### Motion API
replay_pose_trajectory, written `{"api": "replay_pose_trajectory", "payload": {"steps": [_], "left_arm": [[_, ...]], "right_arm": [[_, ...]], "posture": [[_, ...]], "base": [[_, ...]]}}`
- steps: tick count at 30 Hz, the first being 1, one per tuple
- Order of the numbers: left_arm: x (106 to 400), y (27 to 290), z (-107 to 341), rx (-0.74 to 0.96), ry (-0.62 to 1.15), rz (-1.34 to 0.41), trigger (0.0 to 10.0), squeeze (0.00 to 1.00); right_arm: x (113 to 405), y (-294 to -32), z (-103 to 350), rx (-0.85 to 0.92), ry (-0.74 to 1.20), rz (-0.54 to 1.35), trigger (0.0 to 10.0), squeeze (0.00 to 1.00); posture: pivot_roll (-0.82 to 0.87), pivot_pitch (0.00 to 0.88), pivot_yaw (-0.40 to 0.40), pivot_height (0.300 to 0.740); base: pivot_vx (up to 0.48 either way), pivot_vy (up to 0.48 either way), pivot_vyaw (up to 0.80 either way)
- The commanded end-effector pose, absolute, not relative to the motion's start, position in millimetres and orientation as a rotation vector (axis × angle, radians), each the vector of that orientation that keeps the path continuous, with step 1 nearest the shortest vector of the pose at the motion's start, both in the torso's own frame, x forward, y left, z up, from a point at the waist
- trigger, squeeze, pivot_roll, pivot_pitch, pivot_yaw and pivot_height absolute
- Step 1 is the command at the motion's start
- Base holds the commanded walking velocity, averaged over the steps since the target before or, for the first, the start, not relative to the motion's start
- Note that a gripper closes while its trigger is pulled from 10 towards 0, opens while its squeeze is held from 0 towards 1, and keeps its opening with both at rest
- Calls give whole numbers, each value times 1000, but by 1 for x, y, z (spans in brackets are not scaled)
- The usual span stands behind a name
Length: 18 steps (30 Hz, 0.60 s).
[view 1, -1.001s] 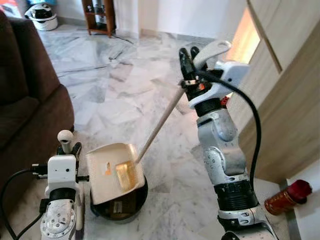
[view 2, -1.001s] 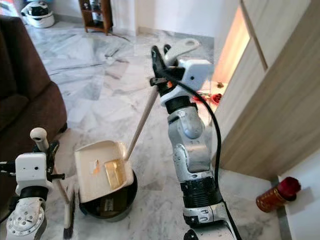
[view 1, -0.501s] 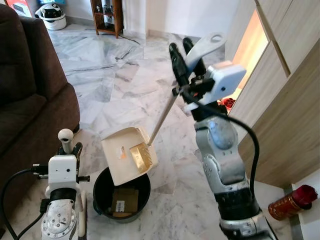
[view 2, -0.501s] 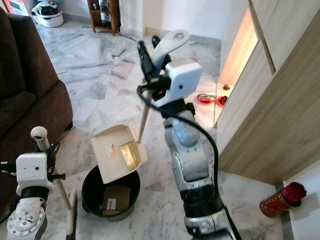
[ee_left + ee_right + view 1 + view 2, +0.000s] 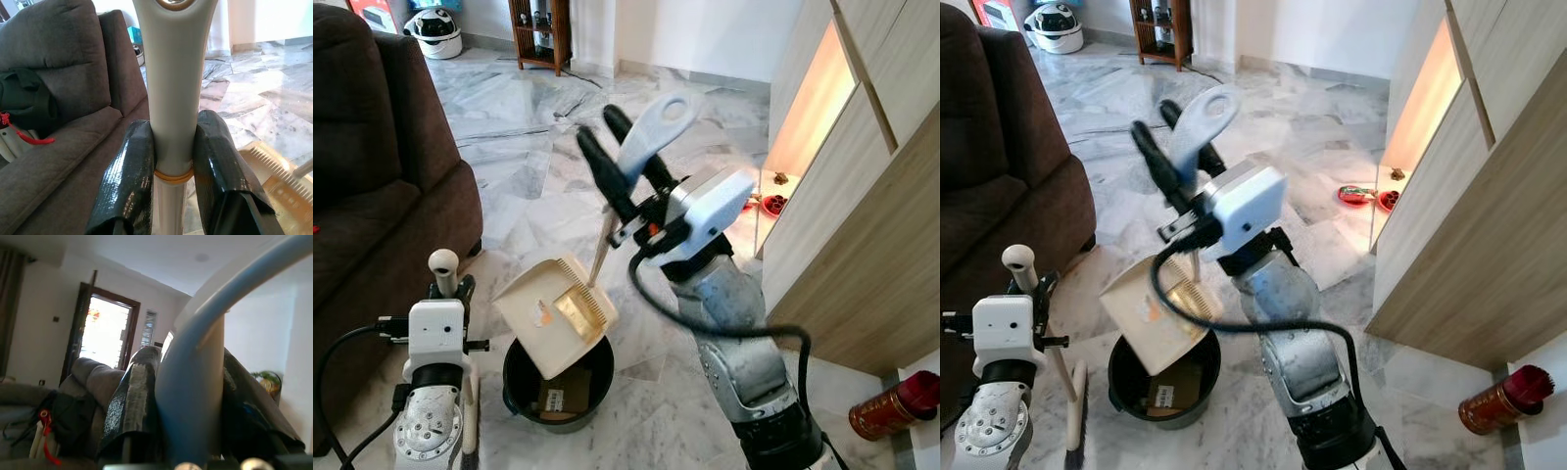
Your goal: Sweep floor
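My right gripper [image 5: 605,132] is raised at chest height, shut on the grey-white looped handle [image 5: 656,125] of a long dustpan. Its cream pan [image 5: 553,311] hangs tilted just above a black round bin [image 5: 558,377], with a golden patch near the pan's comb edge. A brown cardboard piece [image 5: 553,397] lies inside the bin. Low on the left, my left gripper [image 5: 448,289] is shut on the white broom handle [image 5: 173,112], whose knob [image 5: 442,260] sticks up. The broom head [image 5: 1072,436] rests on the floor beside the bin.
A brown sofa [image 5: 372,176] stands close on the left. A wooden cabinet [image 5: 876,215] runs along the right, with a red can [image 5: 896,406] at its foot and red dishes [image 5: 771,204] by its lit gap. Marble floor [image 5: 529,147] stretches ahead to a shelf [image 5: 540,29].
My right arm has swung left and toward me with the dustpan handle. The pan lifted off the bin's rim and now hangs tilted over it. The camera has shifted too.
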<state>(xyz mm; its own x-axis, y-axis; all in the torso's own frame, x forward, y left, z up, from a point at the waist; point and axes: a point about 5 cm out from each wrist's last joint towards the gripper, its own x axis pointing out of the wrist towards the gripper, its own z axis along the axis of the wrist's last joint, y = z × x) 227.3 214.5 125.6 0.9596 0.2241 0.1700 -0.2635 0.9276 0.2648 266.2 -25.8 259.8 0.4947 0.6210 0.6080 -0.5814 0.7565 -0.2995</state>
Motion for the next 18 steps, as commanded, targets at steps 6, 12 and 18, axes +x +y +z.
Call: {"api": "replay_pose_trajectory", "payload": {"steps": [6,12,18], "left_arm": [[229,212,131,309,-177,229,10000,0],[229,213,130,309,-176,228,10000,0],[230,212,129,308,-176,225,10000,0]], "right_arm": [[245,-23,277,-82,-899,759,10000,0],[236,-18,274,-153,-933,798,10000,0],[227,-12,269,-244,-958,866,10000,0]], "posture": [[68,103,-12,740],[64,103,-12,740],[60,99,-14,740]], "base": [[0,0,0],[0,0,0],[0,0,0]]}}
